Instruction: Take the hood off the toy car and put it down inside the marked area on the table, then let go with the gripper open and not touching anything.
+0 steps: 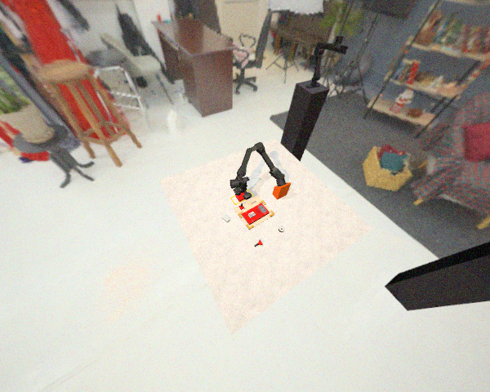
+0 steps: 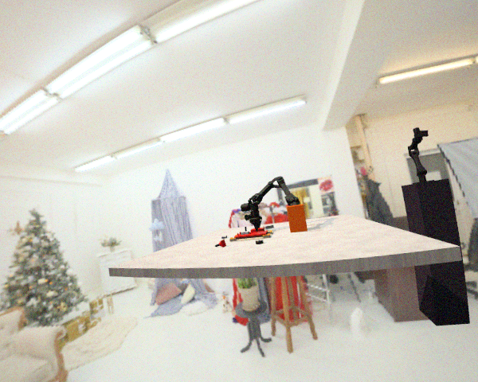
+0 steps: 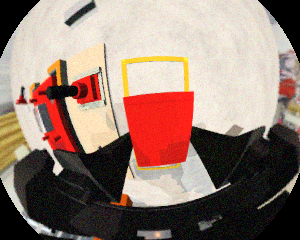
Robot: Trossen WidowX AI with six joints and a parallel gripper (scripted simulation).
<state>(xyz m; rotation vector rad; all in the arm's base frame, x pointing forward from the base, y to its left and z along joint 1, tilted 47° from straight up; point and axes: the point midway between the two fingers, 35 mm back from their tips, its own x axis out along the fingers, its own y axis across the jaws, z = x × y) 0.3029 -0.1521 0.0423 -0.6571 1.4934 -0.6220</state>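
I find the flat red plastic hood point(image 3: 158, 127) off the red toy car point(image 3: 53, 110), grasped in my hand point(image 3: 157, 180) and overlapping the near half of the yellow-outlined marked area point(image 3: 154, 70). Outstanding: lowering it fully inside that outline on the tabletop point(image 3: 210, 34), releasing, and withdrawing clear.

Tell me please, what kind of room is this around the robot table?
Probably a photo studio: a decorated Christmas tree, a canopy tent, a bookshelf and a wooden stool stand like props.
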